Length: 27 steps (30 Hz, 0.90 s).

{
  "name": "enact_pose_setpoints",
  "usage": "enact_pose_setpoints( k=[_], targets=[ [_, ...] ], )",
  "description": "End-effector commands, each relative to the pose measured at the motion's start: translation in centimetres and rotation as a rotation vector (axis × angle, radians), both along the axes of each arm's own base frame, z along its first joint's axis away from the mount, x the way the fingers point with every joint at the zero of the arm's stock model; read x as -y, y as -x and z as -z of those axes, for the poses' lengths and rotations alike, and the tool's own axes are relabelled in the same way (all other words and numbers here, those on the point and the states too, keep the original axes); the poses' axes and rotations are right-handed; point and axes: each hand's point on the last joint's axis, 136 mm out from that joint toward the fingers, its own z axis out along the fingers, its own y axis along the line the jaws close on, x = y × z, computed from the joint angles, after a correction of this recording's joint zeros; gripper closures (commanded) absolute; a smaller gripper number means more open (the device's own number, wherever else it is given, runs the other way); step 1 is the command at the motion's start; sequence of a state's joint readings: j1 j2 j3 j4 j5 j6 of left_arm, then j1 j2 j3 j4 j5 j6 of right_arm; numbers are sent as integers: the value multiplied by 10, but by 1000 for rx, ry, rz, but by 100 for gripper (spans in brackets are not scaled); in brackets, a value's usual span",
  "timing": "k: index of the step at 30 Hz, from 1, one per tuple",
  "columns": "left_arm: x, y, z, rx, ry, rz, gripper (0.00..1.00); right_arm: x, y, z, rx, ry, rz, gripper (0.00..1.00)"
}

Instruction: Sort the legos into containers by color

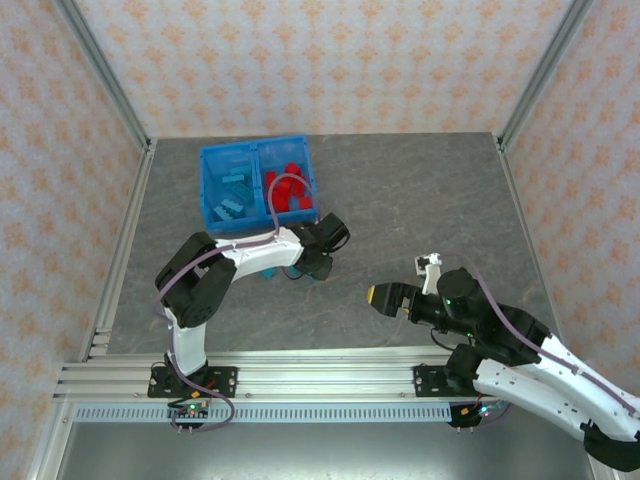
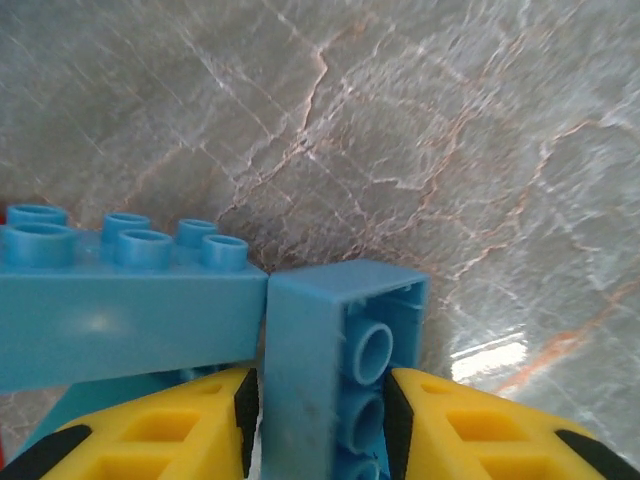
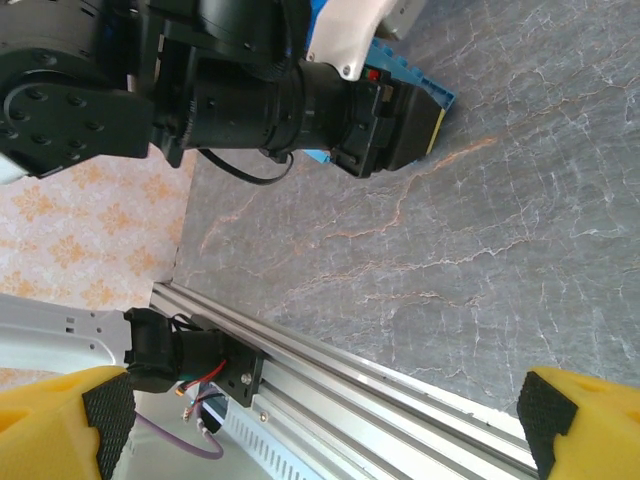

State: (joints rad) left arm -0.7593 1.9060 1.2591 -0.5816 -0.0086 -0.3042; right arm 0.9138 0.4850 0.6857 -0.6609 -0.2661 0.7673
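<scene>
A: Top view: left pincer (image 1: 308,268) low on the counter (image 1: 420,200), just in front of the bin (image 1: 255,146). Right pincer (image 1: 385,297) spread, empty.

B: Left wrist: pads (image 2: 247,400) either side of a light-blue brick (image 2: 340,340) beside a longer brick (image 2: 120,300). Probably light, rigid, slick. Grip the flat side walls.

A: Right wrist: jaws wide apart.

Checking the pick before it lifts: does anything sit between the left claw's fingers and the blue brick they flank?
Nothing visible does. The left claw has a finger on each side of the blue brick, with no other piece in either gap. A second blue brick lies right beside it, past one fingertip, not in the grip.
</scene>
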Motion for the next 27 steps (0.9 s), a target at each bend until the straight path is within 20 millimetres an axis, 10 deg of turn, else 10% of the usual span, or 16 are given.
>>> enact_pose_setpoints(
  k=[1, 13, 21, 27],
  targets=[
    [-9, 22, 30, -88, -55, 7, 59, 4, 0, 5, -7, 17, 19, 1],
    [6, 24, 21, -72, 27, -4, 74, 5, 0, 6, -16, 16, 23, 1],
    [-17, -21, -116, 210, 127, -95, 74, 5, 0, -2, 1, 9, 21, 1],
    [-124, -83, -189, 371, 120, -387, 74, 4, -1, -1, 4, 15, 17, 1]
  ],
)
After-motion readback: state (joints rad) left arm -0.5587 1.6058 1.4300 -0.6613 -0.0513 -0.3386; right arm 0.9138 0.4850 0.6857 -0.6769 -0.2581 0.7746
